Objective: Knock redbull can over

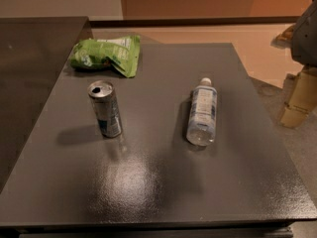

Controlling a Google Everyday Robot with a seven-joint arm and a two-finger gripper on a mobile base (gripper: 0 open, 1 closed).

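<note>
The redbull can [105, 108], slim and silver with blue markings and an open pull-tab top, stands upright on the dark grey table [148, 182], left of centre. My gripper [298, 99] shows as a pale, cream-coloured part at the right edge of the camera view, off the table's right side. It is far to the right of the can and touches nothing on the table.
A clear plastic water bottle [202, 113] with a white cap lies on its side right of centre. A green snack bag [105, 53] lies at the table's back left. A second dark surface [29, 63] adjoins on the left.
</note>
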